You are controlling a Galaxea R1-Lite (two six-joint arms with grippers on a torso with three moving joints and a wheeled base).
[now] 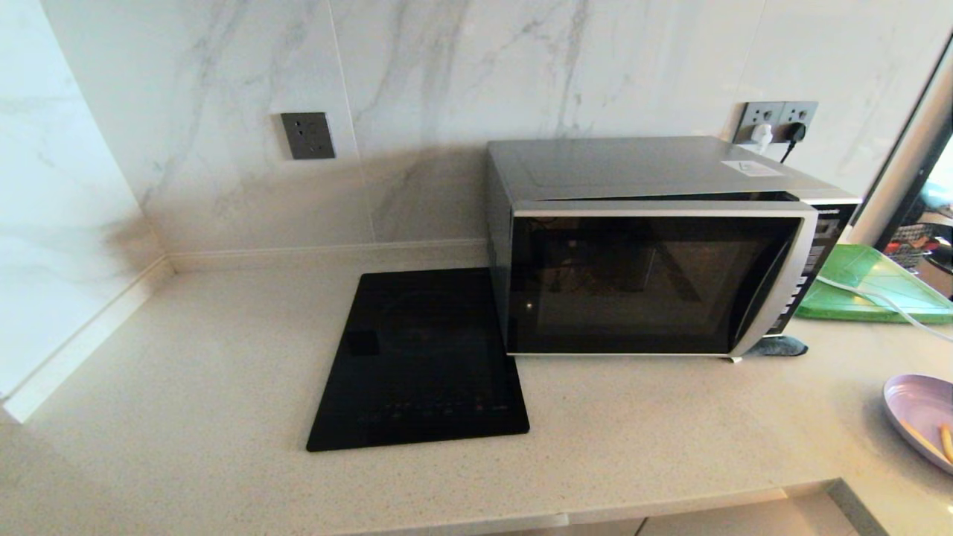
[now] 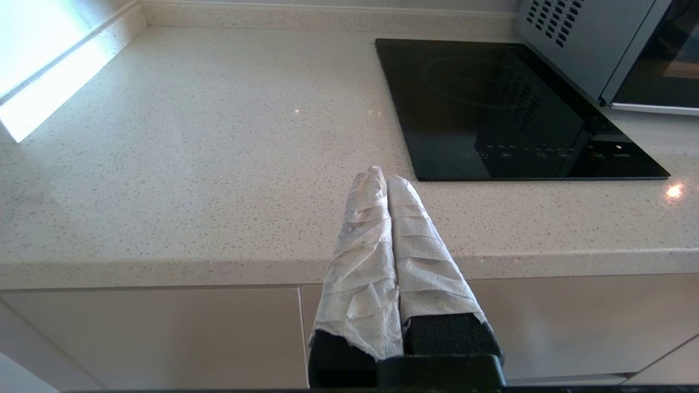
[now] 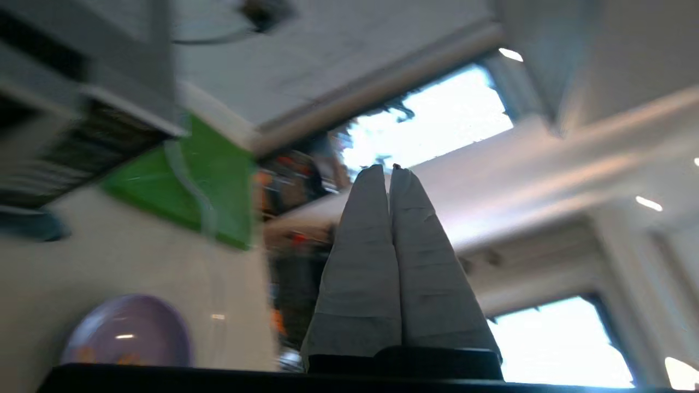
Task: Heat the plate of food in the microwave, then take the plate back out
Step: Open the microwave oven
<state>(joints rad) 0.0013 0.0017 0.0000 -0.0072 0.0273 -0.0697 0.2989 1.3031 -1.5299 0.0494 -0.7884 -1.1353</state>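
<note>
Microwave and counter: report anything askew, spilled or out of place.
The microwave door stands slightly ajar, its handle side swung away from the black button panel. The plate of food lies on the counter near its front edge. Nothing is spilled. Both claws, left and right, are shut and empty.

Head looks down on microwave; wrists low, sharing it.

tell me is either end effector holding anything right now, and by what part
Nothing is held. The left end effector is shut on nothing over the counter edge; the right end effector is shut and empty. The plate lies untouched on the counter.
</note>
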